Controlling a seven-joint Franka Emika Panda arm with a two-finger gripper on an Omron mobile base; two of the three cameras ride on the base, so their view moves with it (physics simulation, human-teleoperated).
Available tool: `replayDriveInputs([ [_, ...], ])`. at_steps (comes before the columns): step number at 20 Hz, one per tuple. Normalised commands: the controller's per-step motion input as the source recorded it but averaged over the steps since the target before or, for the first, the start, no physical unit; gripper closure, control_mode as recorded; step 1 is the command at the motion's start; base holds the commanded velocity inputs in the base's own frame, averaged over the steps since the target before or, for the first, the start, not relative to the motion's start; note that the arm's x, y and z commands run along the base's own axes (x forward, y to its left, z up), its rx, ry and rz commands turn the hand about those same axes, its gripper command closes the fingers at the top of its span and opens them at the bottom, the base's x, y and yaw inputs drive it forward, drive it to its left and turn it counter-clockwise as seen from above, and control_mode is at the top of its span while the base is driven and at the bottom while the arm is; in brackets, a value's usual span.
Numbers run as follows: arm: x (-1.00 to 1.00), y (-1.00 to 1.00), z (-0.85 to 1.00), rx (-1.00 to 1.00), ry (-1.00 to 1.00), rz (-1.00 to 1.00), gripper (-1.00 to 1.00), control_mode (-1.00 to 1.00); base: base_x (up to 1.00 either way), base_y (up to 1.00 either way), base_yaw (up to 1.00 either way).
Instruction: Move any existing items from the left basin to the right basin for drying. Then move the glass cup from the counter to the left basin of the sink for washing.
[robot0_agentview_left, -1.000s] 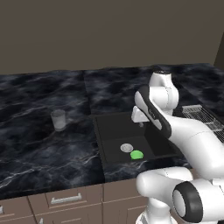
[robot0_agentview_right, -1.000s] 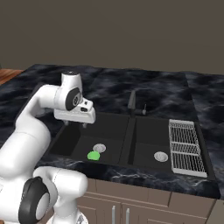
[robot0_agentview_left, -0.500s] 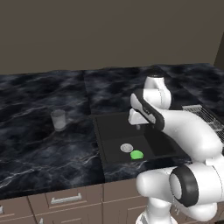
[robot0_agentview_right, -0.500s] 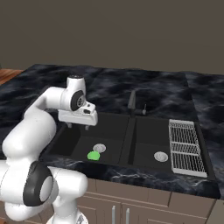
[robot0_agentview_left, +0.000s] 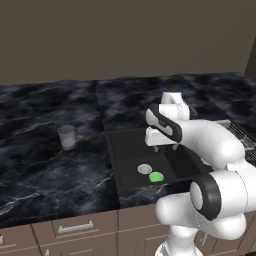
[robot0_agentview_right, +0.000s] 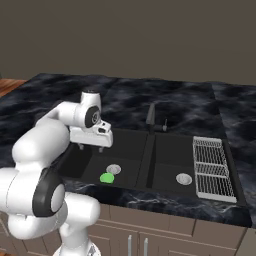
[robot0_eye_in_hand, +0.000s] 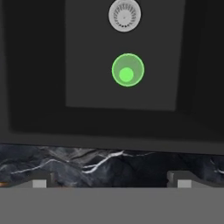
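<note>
One gripper (robot0_agentview_right: 90, 147) is held spread wide and empty above the left basin (robot0_agentview_right: 85, 161).
The green cup (robot0_eye_in_hand: 127, 70) is seen at twelve o'clock ahead of the fingertips, beside the drain (robot0_eye_in_hand: 124, 15); no long axis is presented.

Green cup (robot0_agentview_right: 106, 177) in left basin (robot0_agentview_right: 87, 161), hand (robot0_agentview_right: 91, 147) open above

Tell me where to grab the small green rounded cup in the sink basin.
Probably from straight above, fingers closing across the middle of the small bright green rounded cup. It lies low on the matte black basin floor beside the round silver drain, with no handle.
</note>
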Motion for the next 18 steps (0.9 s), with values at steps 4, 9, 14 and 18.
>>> replayDriveInputs([
  [4,0.0,0.0,-0.3,0.0,0.07,0.0,-1.0,-1.0,0.0,0.0,0.0],
  [9,0.03,0.0,-0.3,0.0,0.08,0.0,-1.0,-1.0,0.0,0.0,0.0],
  [14,0.0,0.0,-0.31,0.0,0.07,0.0,-1.0,-1.0,0.0,0.0,0.0],
  [18,0.0,0.01,-0.29,0.0,0.05,0.0,-1.0,-1.0,0.0,0.0,0.0],
])
